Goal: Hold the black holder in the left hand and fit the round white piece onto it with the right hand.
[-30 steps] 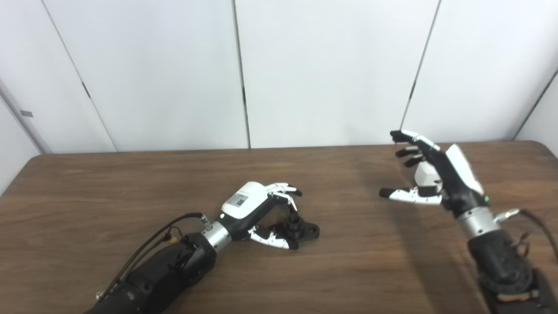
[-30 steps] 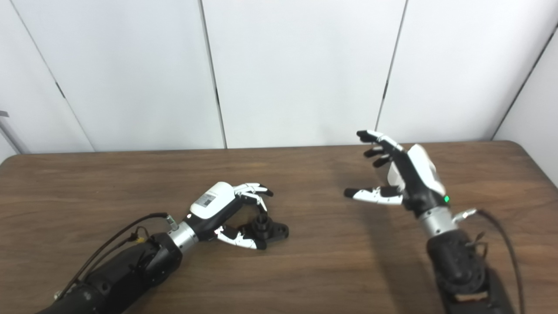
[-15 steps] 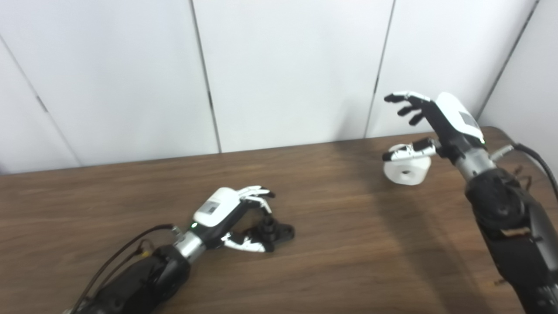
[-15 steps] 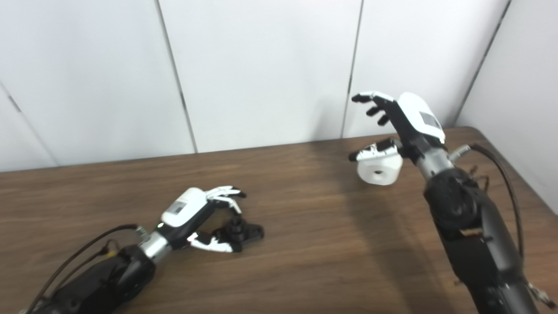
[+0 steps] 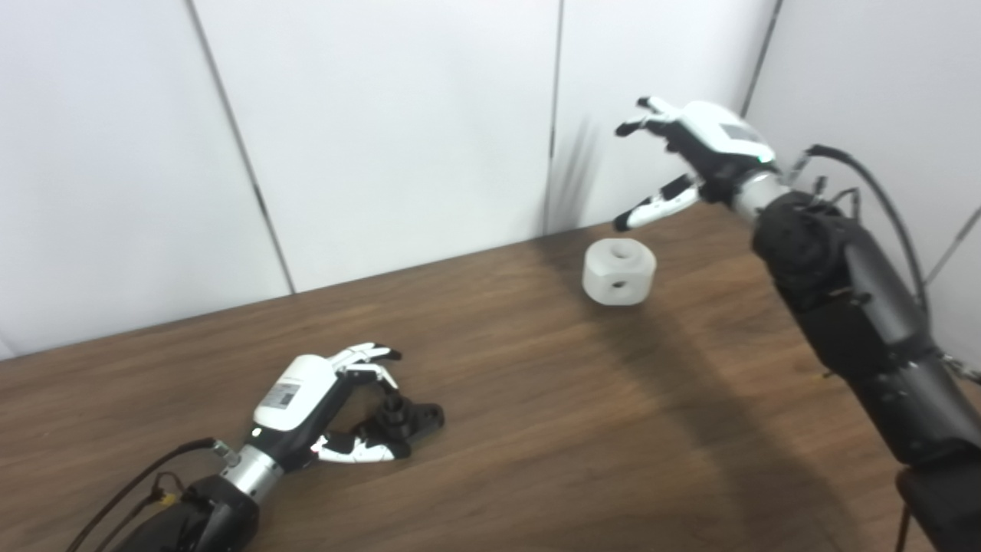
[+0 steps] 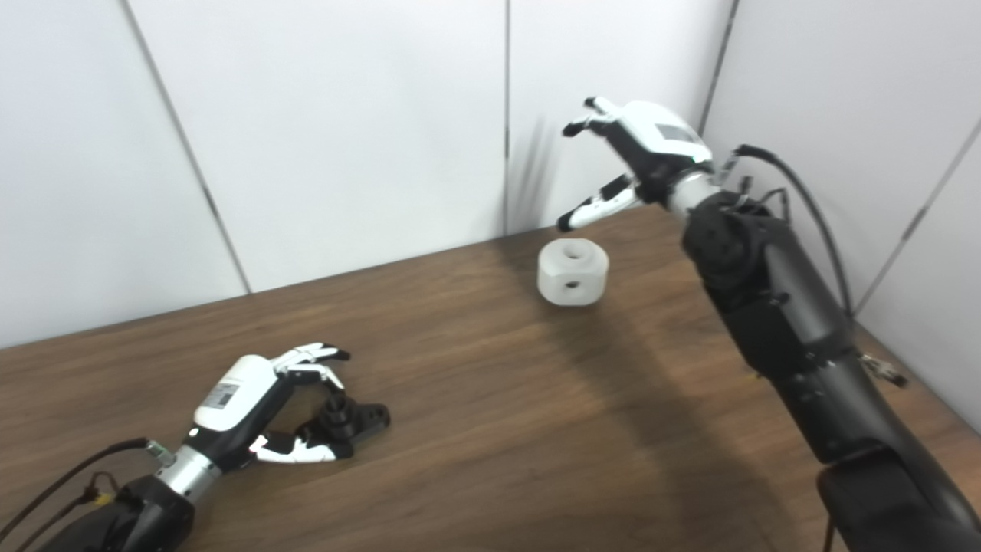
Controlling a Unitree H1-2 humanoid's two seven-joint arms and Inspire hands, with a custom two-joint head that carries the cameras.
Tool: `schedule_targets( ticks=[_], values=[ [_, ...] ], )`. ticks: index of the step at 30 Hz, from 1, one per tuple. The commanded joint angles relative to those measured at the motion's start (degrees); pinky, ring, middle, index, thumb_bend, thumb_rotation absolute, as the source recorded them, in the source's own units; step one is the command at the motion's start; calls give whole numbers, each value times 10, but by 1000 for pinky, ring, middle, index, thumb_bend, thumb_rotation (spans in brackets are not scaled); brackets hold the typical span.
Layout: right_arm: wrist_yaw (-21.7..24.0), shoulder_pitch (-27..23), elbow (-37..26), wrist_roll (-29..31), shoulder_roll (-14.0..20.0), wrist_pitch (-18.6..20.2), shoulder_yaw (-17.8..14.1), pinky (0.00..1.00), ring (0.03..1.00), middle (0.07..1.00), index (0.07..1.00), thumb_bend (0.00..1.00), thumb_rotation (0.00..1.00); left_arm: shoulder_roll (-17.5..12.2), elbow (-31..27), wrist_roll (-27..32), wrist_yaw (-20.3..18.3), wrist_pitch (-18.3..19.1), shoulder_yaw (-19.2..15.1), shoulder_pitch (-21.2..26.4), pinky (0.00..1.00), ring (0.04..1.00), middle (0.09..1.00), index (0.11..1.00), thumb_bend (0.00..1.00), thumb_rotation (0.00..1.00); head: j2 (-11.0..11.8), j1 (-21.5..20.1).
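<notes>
The black holder (image 5: pixel 412 417) lies on the brown table (image 5: pixel 536 445) at the near left, a short round post standing up from its flat base. My left hand (image 5: pixel 306 395) arches over it, fingers above the post and thumb along its near side, not closed on it. The round white piece (image 5: pixel 619 271), with a hole in its top and one in its side, is on the table at the far right. My right hand (image 5: pixel 701 146) hangs open in the air above and right of it, fingers spread, touching nothing.
White wall panels (image 5: pixel 383 138) close off the table's far edge and turn a corner at the right, close behind my right hand. My right forearm (image 5: pixel 851 307) and its cable stretch over the table's right side.
The camera has swung to the right. My right hand has risen away from the white piece, which now sits apart from it. My left hand has stayed at the holder.
</notes>
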State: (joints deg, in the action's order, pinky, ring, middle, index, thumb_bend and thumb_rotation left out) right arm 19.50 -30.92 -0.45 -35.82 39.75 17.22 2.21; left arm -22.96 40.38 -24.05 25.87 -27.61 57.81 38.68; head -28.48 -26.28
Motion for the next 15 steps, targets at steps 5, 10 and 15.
schedule_targets(
  ticks=[5,10,15],
  values=[
    [32,-46,26,19,28,1,8,849,999,995,897,943,403,-32,66,-24,-45,7,50,-41,722,875,839,489,523,72,5,-4],
    [77,-60,53,47,37,3,26,890,1000,1000,906,979,396,-35,66,-17,-44,7,52,-40,743,881,842,490,523,72,7,-3],
    [102,-78,81,47,44,6,49,922,1000,998,896,1000,370,-36,65,-14,-46,7,54,-41,754,886,843,490,523,71,10,-4]
  ],
)
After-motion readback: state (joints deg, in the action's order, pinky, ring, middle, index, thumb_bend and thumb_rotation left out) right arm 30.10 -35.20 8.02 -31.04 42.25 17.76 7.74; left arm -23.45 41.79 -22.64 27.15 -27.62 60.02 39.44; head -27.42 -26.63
